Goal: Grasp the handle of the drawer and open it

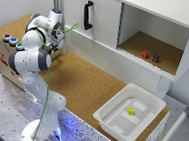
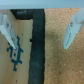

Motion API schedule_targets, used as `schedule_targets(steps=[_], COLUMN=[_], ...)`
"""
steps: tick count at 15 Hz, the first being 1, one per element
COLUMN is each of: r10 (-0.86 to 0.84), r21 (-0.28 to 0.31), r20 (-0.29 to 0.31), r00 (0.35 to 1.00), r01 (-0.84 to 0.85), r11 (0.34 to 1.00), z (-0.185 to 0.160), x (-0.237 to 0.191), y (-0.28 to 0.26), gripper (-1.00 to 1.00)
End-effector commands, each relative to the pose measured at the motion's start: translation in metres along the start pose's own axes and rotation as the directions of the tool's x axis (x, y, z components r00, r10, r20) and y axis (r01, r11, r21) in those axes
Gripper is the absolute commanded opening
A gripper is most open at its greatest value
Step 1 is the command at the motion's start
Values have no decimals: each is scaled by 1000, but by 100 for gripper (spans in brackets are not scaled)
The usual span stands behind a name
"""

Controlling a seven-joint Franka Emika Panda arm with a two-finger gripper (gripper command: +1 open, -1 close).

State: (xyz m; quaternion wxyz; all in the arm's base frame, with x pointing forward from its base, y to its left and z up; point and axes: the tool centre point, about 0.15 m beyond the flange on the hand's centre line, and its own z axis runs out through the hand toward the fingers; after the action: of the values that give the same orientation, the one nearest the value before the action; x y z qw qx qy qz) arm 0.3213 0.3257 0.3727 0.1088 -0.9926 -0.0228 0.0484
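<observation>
The handle (image 1: pixel 88 14) is a short black vertical bar pull on the drawer (image 1: pixel 103 22), a flat white front panel at the back of the exterior view. My gripper (image 1: pixel 56 41) hangs pointing down, well to the exterior view's left of the handle and apart from it, partly hidden behind my own arm. In the wrist view the gripper (image 2: pixel 40 32) is open, its white fingers (image 2: pixel 74 29) spread wide with nothing between them. Below it lie cork, a black strip (image 2: pixel 37 45) and a cardboard top with blue marks. Neither the handle nor the drawer shows in the wrist view.
A cardboard box (image 1: pixel 5 51) with coloured buttons stands at the exterior view's left. An open cork-floored compartment (image 1: pixel 158 38) holds a red item (image 1: pixel 144 54) and a dark one (image 1: pixel 156 58). A white tub (image 1: pixel 145 101) with a small yellow piece (image 1: pixel 131 110) sits on the cork table (image 1: pixel 80 81).
</observation>
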Motion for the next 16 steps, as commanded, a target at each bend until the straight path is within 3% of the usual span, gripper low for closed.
schedule_targets(steps=[1,5,9,13,14,16], r10=[0,-8,-29,-45,-48,-49], r21=[-26,49,72,110,126,148], r20=[-56,-95,-103,-63,-53,-37], r00=[998,995,994,997,997,998], r01=[-2,13,36,51,54,54], r11=[1000,999,997,993,991,988], z=[32,53,53,62,66,73], x=[15,18,29,42,44,49], y=[4,0,-5,-4,-3,-1], gripper=[100,100,100,100,-100,-100])
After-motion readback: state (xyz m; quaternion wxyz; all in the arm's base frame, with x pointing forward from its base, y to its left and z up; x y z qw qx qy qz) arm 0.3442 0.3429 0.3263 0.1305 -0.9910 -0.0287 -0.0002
